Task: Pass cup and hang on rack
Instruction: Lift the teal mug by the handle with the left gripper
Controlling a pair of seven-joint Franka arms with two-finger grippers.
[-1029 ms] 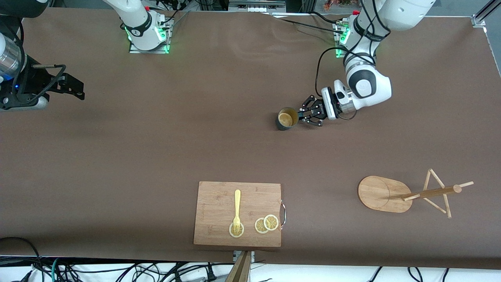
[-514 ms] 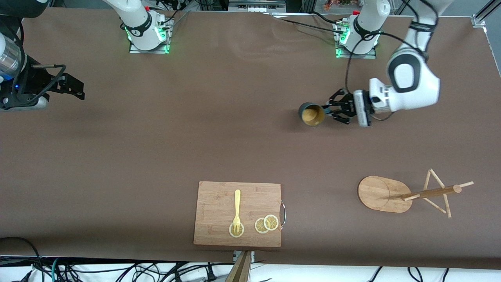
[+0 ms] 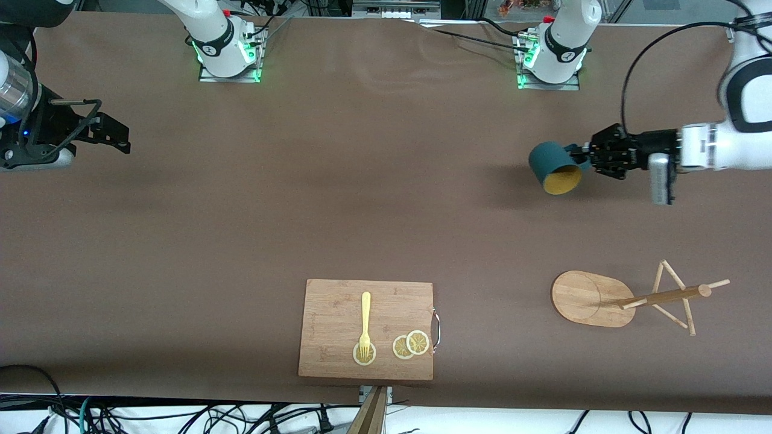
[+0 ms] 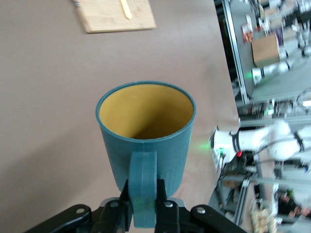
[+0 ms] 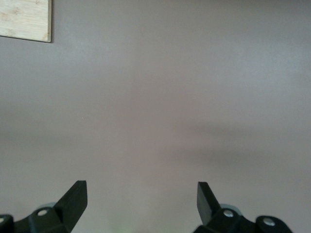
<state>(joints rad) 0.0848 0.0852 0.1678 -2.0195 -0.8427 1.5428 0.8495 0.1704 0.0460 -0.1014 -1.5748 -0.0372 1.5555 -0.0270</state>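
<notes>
The dark teal cup with a mustard-yellow inside hangs over bare table toward the left arm's end, tipped so its mouth faces the front camera. My left gripper is shut on its loop handle. In the left wrist view the handle is pinched between both fingers of the left gripper. The wooden rack stands on its oval base nearer to the front camera than the spot under the cup. My right gripper waits at the right arm's end, and in its wrist view the right gripper is open with nothing between its fingers.
A wooden cutting board lies near the table's front edge, with a yellow fork and lemon slices on it. The same board shows in the left wrist view, and the board's corner in the right wrist view.
The left arm has swung the cup from the table's middle toward its own end. The cup has tipped from mouth-up to mouth toward the front camera. The right arm has not moved.
</notes>
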